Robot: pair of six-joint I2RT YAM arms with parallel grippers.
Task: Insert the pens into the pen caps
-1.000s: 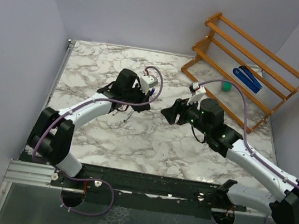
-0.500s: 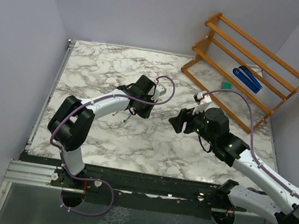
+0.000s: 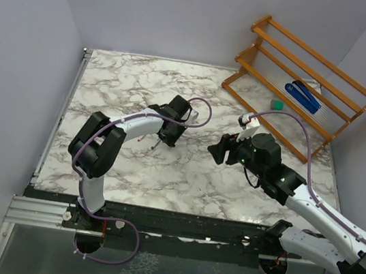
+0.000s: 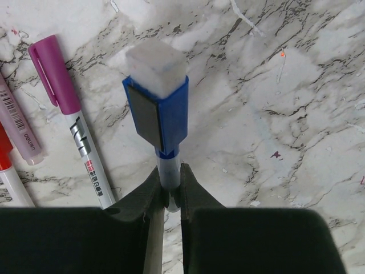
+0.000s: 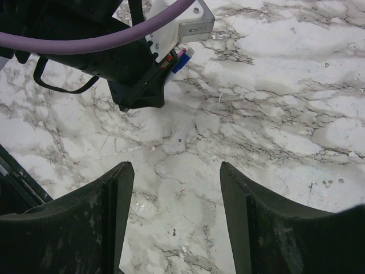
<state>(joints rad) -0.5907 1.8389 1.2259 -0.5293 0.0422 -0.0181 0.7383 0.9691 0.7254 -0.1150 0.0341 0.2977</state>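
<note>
Left gripper (image 4: 170, 176) pinches the pale barrel of a pen (image 4: 169, 164) just behind its blue cap (image 4: 159, 111). The cap end points up, away from the table (image 4: 285, 114); contact cannot be told. Left of this pen, a pink pen (image 4: 85, 154) lies flat. Right gripper (image 5: 174, 171), fingers spread and empty, faces the pen from well apart, seemingly ready to assist.

A grey-veined white marble table (image 3: 129, 81) bears an orange wooden rack (image 3: 319, 55). A magenta-capped white pen (image 4: 71, 123) and pale pink pen (image 4: 20, 128) lie on it.
</note>
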